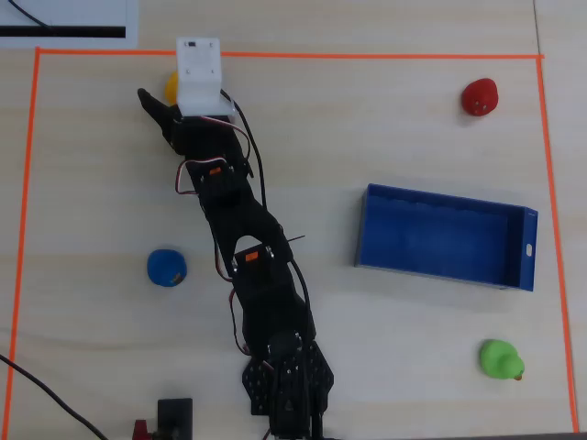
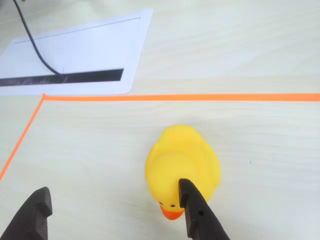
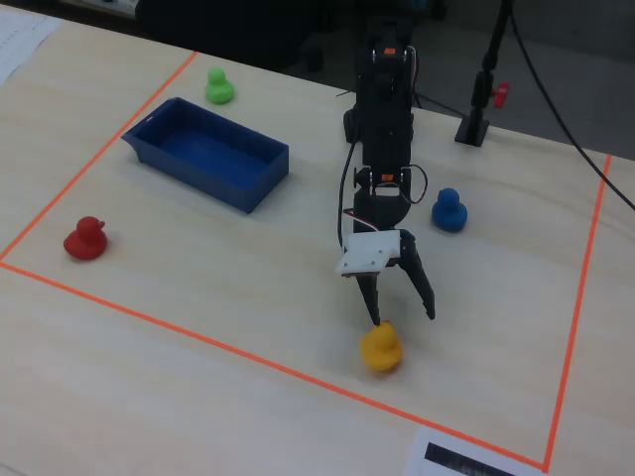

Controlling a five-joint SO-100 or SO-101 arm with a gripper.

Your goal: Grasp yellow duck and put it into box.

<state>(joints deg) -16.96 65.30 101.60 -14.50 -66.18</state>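
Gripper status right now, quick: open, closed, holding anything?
Gripper: open, holding nothing; one finger is in front of the yellow duck.

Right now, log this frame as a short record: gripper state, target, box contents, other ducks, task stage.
gripper: the gripper is open, one finger at the duck's head, not closed on it
target: yellow duck on the table near the orange tape line
box: blue box, nothing in it
other ducks: red duck, green duck, blue duck, all outside the box
stage: grasp not yet made

Arm [image 1: 240, 246] over yellow duck [image 1: 171, 85], box [image 1: 447, 237] apart
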